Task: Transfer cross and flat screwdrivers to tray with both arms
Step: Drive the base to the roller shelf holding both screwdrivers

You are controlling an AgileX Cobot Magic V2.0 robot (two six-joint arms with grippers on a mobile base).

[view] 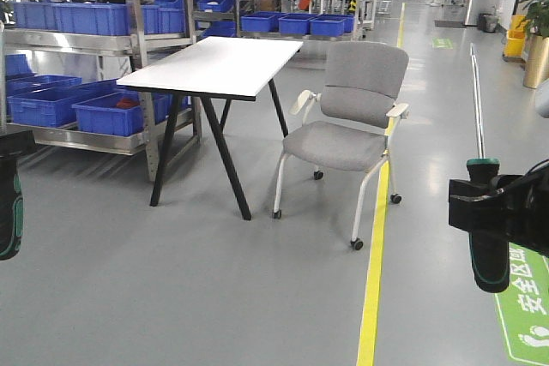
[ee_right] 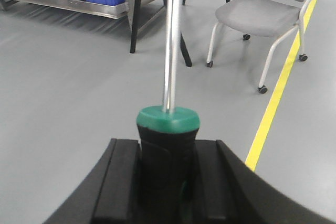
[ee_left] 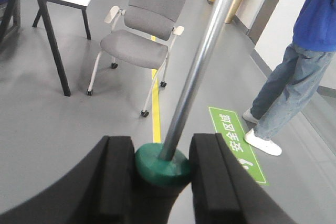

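Note:
My left gripper (ee_left: 160,153) is shut on the green-and-black handle (ee_left: 163,165) of a screwdriver, whose steel shaft (ee_left: 202,61) points up and away. In the front view only this handle (view: 9,216) shows, at the far left edge. My right gripper (ee_right: 168,150) is shut on a second screwdriver with a green-capped black handle (ee_right: 168,121) and an upright shaft (ee_right: 172,40). In the front view the right gripper (view: 496,210) holds it at the right, shaft (view: 476,100) up, handle (view: 489,267) hanging below. Neither tip shows clearly, so I cannot tell cross from flat. No tray is in view.
A white table (view: 214,66) on black legs and a grey wheeled chair (view: 347,117) stand ahead. Metal shelves with blue bins (view: 77,19) line the back left. A yellow floor line (view: 375,272) and a green floor sign (view: 527,306) lie on the right. A person in jeans (ee_left: 286,77) stands nearby.

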